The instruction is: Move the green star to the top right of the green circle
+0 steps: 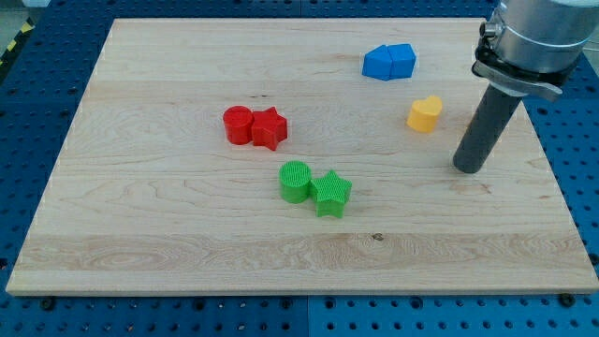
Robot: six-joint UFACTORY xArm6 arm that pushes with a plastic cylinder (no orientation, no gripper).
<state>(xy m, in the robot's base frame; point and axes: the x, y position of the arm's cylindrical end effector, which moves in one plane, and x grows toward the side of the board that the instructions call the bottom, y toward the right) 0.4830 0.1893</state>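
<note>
Well apart, green star [332, 194] lies lower-left of my tip [470, 168].

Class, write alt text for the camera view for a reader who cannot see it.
On a wooden board, a green star touches the green circle at its lower right. My tip rests far right, beside a yellow block; red and blue blocks lie above.

A pale wooden board [187, 253] with lengthwise grain and a small dark knot near its lower middle is lying flat and filling most of the view. A blue perforated panel [56, 37], its holes in a regular grid, is showing around the board's edges. A yellow-and-black striped strip [13, 39] is crossing the view's upper left corner. Even light is falling across the surface.
</note>
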